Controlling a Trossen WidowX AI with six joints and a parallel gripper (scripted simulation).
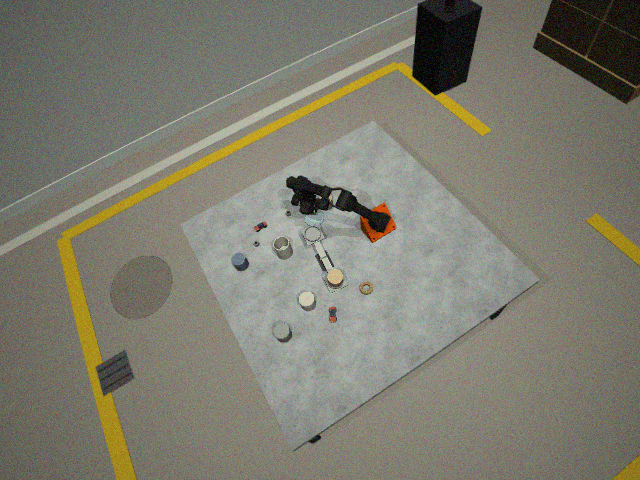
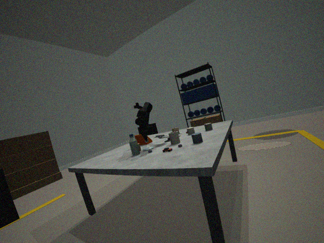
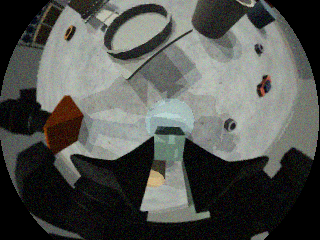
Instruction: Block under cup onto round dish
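My gripper point(image 3: 168, 139) point(image 2: 146, 140) is shut on a green block point(image 3: 169, 146), low over the pale blue round dish point(image 1: 313, 220) point(image 3: 170, 111). Whether the block touches the dish cannot be told. In the top view the arm hides the fingertips and block. A tan cup point(image 1: 334, 277) stands on one end of the balance point(image 1: 321, 251). The other end is a bare ringed pan point(image 1: 312, 234) point(image 3: 138, 32) beside the dish. The other tan cup point(image 3: 156, 178) stands off the balance, away from the dish; the arm mostly hides it in the top view.
A tall grey container point(image 1: 282, 248) point(image 3: 214, 19) stands near the pan. A bottle point(image 2: 134, 147) stands near the arm. Around them are a blue cylinder point(image 1: 239, 262), a cream cylinder point(image 1: 307, 300), a grey cylinder point(image 1: 282, 331), toy cars point(image 1: 260, 226) point(image 1: 332, 314) and a wooden ring point(image 1: 366, 293).
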